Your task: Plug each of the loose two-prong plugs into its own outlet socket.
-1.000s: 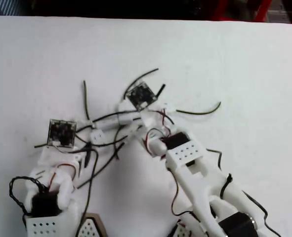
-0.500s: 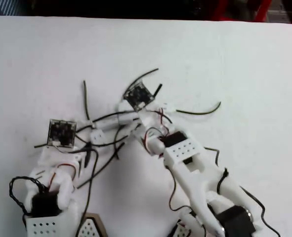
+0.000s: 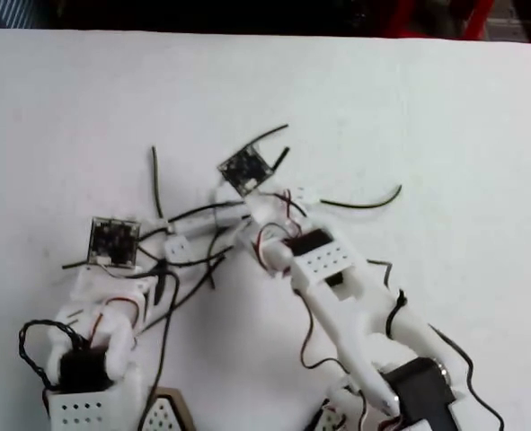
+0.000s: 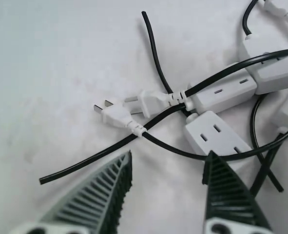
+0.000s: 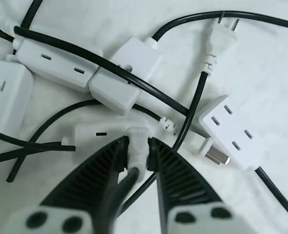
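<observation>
Two plugs (image 4: 115, 115) lie loose at the left of the tangle, just beyond my left fingers (image 4: 102, 200), spread wide and holding nothing, while my right fingers (image 5: 178, 170) pinch a third plug (image 5: 137, 146) beside a socket (image 5: 92, 134), so I judge none is inserted yet.

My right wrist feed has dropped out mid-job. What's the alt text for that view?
The right gripper is shut on a white plug, held beside a white socket block. Beyond lie other socket blocks, black cords and a loose two-prong plug on the white table.
</observation>
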You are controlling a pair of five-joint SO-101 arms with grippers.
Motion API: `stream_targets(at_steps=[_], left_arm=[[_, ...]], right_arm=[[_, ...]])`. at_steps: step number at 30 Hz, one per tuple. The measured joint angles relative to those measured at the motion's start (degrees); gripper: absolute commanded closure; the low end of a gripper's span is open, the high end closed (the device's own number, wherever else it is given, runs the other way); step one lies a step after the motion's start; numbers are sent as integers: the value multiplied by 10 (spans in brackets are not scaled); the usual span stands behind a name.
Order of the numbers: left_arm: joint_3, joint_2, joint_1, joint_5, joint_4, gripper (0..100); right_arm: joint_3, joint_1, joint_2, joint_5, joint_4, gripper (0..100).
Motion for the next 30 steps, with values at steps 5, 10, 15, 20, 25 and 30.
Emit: stream_targets(at_steps=[5, 10, 15, 20, 25, 30], left_arm=[[0, 0, 0, 0, 0, 758], [0, 0, 0, 0, 0, 758], [0, 0, 0, 0, 0, 758], [0, 0, 0, 0, 0, 758], [0, 0, 0, 0, 0, 758], [0, 0, 0, 0, 0, 758]], right_arm=[[-74, -1, 6, 0, 124, 983], [-86, -1, 11, 0, 152, 983], [-98, 0, 43, 0, 136, 983], [-105, 0, 51, 0, 118, 983], [-115, 1, 57, 0, 125, 983], [-129, 0, 57, 0, 128, 983]])
